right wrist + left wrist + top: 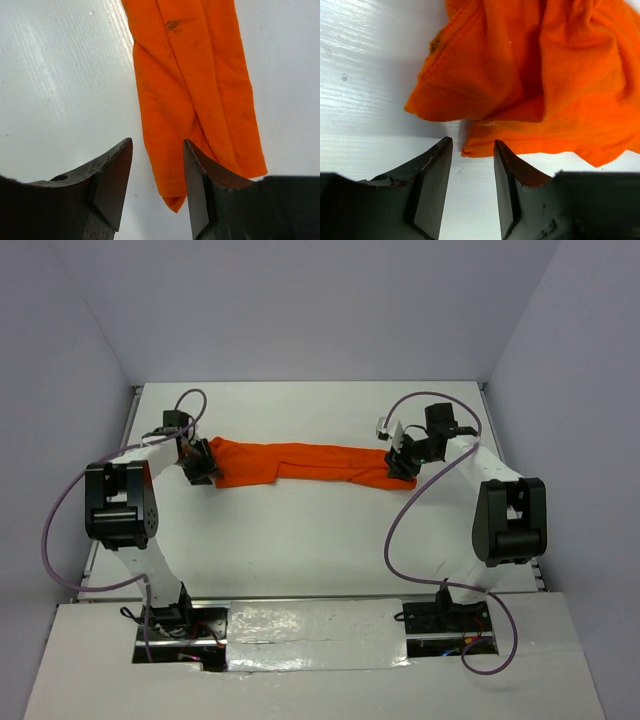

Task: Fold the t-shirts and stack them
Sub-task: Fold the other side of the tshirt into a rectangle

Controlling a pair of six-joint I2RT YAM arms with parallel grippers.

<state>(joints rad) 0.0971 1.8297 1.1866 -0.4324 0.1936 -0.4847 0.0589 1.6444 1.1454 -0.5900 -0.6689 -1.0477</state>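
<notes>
From above, the orange t-shirt (300,462) lies on the white table (300,540), drawn out into a long, narrow, rumpled band. The left end effector (203,465) sits at the t-shirt's left end and the right end effector (402,462) at its right end.

In the left wrist view, the left end effector (470,145) is open. Bare table shows between its fingers (432,185), and the t-shirt (535,75) lies bunched just beyond the tips, its hem at the mouth of the gap.

In the right wrist view, the right end effector (157,142) is also open. The tapered end of the t-shirt (195,75) lies in the gap, unclamped and nearer the right finger (200,190).
</notes>
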